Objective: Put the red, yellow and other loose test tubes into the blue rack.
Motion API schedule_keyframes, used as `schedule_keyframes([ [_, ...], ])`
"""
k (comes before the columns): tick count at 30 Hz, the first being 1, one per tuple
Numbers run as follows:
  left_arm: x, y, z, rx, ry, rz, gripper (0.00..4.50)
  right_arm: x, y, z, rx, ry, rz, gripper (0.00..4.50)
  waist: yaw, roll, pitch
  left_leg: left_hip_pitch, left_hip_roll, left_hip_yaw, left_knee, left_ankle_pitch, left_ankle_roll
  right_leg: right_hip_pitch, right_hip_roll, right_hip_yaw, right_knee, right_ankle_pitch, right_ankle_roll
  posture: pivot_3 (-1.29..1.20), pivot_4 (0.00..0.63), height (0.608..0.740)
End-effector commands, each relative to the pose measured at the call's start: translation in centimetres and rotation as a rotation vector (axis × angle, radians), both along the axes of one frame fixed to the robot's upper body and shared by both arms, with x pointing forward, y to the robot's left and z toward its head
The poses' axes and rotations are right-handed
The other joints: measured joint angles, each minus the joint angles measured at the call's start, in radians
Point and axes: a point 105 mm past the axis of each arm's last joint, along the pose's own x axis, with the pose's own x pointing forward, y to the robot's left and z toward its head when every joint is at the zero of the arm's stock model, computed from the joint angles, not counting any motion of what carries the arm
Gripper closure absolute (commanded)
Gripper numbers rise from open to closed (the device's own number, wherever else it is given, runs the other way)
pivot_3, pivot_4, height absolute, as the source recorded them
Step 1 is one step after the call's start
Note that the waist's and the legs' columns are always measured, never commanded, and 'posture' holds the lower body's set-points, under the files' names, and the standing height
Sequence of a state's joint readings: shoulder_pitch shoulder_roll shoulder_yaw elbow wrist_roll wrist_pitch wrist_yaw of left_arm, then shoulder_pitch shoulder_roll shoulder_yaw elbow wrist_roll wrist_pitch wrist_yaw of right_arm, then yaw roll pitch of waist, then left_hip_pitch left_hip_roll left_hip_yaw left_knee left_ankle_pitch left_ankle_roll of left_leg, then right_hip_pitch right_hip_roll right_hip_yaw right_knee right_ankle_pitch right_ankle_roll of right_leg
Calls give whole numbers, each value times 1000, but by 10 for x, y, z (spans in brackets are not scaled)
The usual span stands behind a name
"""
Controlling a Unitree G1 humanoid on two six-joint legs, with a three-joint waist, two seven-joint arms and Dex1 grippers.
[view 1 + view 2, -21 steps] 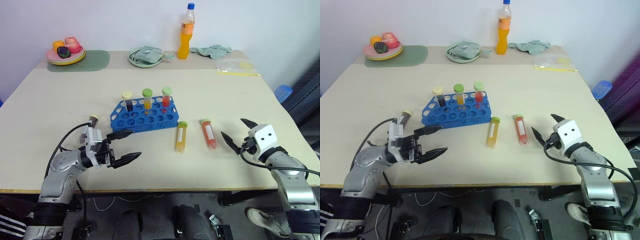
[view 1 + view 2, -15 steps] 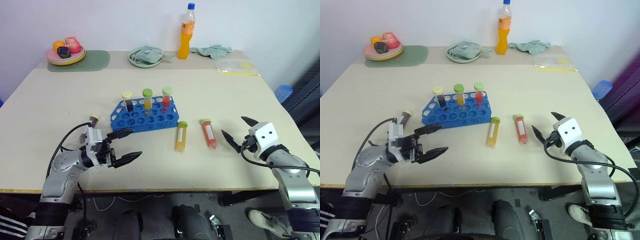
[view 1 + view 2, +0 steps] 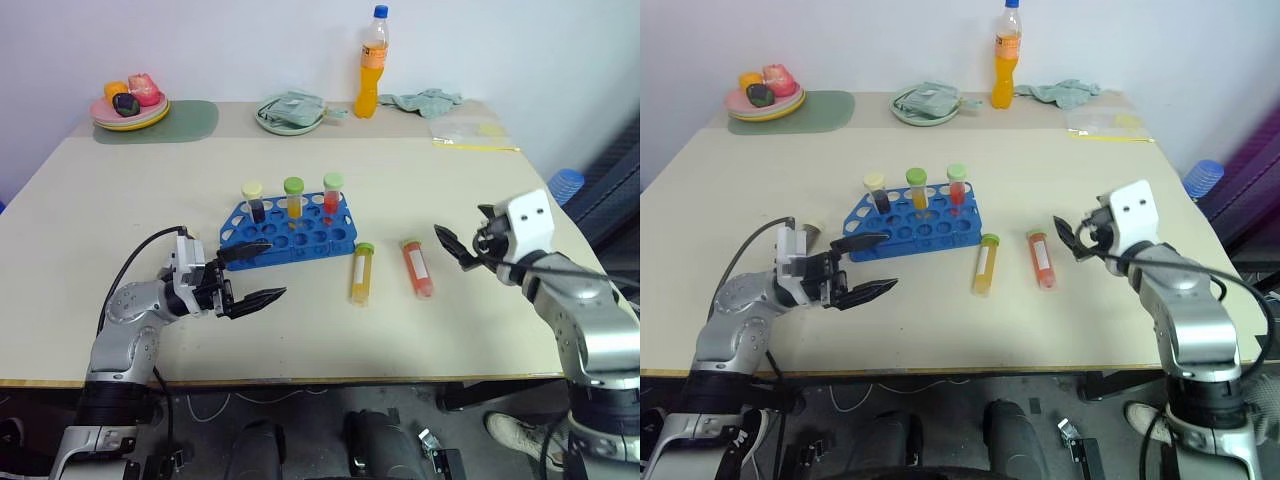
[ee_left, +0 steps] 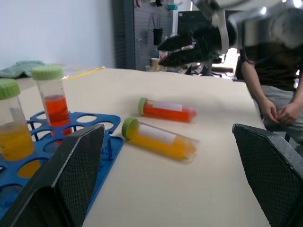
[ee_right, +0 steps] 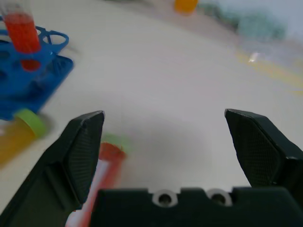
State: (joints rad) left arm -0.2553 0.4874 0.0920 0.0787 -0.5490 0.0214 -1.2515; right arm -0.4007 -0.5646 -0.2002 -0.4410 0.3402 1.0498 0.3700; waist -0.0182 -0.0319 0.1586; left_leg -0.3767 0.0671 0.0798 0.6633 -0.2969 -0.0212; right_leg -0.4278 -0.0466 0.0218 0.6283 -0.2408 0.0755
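Observation:
The blue rack (image 3: 290, 236) stands mid-table with three capped tubes upright in its back row. Two loose test tubes lie to its right: a yellow one (image 3: 361, 273) and a red one (image 3: 417, 266), both green-capped. My left gripper (image 3: 278, 267) hovers open by the rack's near left corner, pointing right, with nothing in it. A cream cap (image 3: 812, 226) peeks out behind that wrist. My right gripper (image 3: 460, 222) is open and raised just right of the red tube. The left wrist view shows the red tube (image 4: 166, 109) and the yellow tube (image 4: 158, 140) lying side by side.
At the back of the table stand an orange-drink bottle (image 3: 373, 65), a pale green plate (image 3: 291, 113) with a cloth, a plate of toy food (image 3: 131, 105) and a crumpled cloth (image 3: 428, 101). A person (image 4: 270, 90) sits beyond the table's right end.
My right gripper has risen off the table's near right part and moved in toward the red tube. The left gripper edged up closer to the rack. Both tubes lie as before.

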Motion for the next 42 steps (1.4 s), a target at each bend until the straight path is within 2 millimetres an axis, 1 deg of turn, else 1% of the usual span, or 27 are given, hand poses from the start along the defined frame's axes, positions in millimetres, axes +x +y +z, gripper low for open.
schedule_keyframes([
  [1, -1, -3, 5, -1, -44, -10, 47, -4, 13, 3, 17, 151, -43, 0, 2, 0, 0, -1, 0, 0, 0, 0, 0, 0, 0, 0, 0, 0, 0, 0, 150, 740],
  [3, -3, -5, 3, -6, -41, -17, 47, 1, 9, -10, -3, 286, -122, 0, 5, 0, 0, -1, 0, 0, 0, 0, 0, -1, 0, 0, 0, 0, 0, 0, 150, 740],
  [5, -5, -7, 1, -11, -42, -20, 47, 7, 3, -28, 28, 399, -204, 0, 6, -1, -1, -2, -1, 0, 0, 0, 0, -1, -2, -1, -1, 0, 0, 0, 150, 740],
  [7, -7, -9, 0, -12, -46, -17, 47, 8, 4, -43, 13, 477, -203, 0, 6, -1, -1, -4, -1, 1, 0, 0, 0, -1, -2, -2, -2, 0, 0, 0, 150, 740],
  [9, -10, -9, -2, -19, -45, -3, 47, 8, 8, -51, 2, 517, -188, 0, 3, 0, -1, -8, -1, 1, 0, 0, 0, -4, -3, -2, -3, 0, 0, 0, 150, 740],
  [11, -13, -11, -4, -23, -43, 6, 47, 10, 6, -56, 14, 543, -209, 0, 1, 0, -1, -13, -2, 1, 1, 0, 0, -8, -3, -2, -3, 1, 0, 0, 150, 740],
  [13, -17, -11, -8, -25, -37, 15, 47, 13, 6, -61, 28, 573, -225, 0, -1, 0, -1, -13, -2, 0, 1, 0, 0, -8, -2, -2, -3, 1, 1, 0, 150, 740],
  [16, -20, -13, -10, -30, -29, 29, 47, 18, 9, -62, 68, 612, -229, 0, -2, 0, -1, -13, -1, 0, 1, 0, 0, -8, -1, -2, -3, 1, 1, 0, 150, 740],
  [18, -22, -16, -8, -34, -31, 36, 47, 22, 11, -61, 49, 630, -221, 0, -3, 0, -1, -12, -1, 0, 1, 0, 0, -8, -1, -2, -3, 1, 1, 0, 150, 740],
  [19, -23, -17, -5, -34, -35, 39, 47, 23, 13, -59, 12, 639, -209, 0, -3, 0, -1, -12, -1, 0, 1, 0, 0, -8, -1, -2, -3, 1, 1, 0, 150, 740],
  [21, -24, -20, -2, -35, -41, 42, 47, 25, 15, -59, 5, 677, -186, 0, -3, 0, -1, -12, -1, 0, 1, 0, 0, -8, -1, -2, -2, 1, 1, 0, 150, 740],
  [25, -25, -23, 2, -33, -49, 52, 47, 24, 15, -53, -36, 720, -138, 0, 0, 0, -1, -13, -1, 0, 1, 0, 1, -8, -1, -2, -3, 1, 1, 0, 150, 740],
  [29, -27, -27, 3, -38, -49, 58, 47, 18, 14, -55, -65, 784, -110, 0, -1, 0, -1, -14, -1, 0, 1, 0, 1, -8, -1, -2, -5, 1, 1, 0, 150, 740],
  [33, -27, -32, 3, -50, -46, 64, 47, 19, 12, -54, -70, 823, -142, 0, -2, 0, -1, -14, -1, 0, 1, 0, 1, -8, -1, -2, -5, 1, 1, 0, 150, 740],
  [37, -27, -35, 3, -55, -45, 69, 47, 27, 8, -55, -40, 853, -229, 0, -2, 0, -2, -14, -1, 0, 1, 0, 1, -8, -1, -2, -6, 1, 1, 0, 150, 740],
  [40, -28, -38, 3, -60, -43, 71, 47, 31, 11, -54, -18, 867, -263, 0, -2, 0, -2, -14, -1, 0, 1, 0, 1, -8, -1, -1, -6, 1, 1, 0, 150, 740],
  [42, -29, -38, 3, -61, -43, 77, 47, 31, 16, -58, -6, 884, -255, 0, -2, -1, -2, -14, -1, 0, 1, 0, 1, -8, -1, -2, -6, 1, 1, 0, 150, 740],
])
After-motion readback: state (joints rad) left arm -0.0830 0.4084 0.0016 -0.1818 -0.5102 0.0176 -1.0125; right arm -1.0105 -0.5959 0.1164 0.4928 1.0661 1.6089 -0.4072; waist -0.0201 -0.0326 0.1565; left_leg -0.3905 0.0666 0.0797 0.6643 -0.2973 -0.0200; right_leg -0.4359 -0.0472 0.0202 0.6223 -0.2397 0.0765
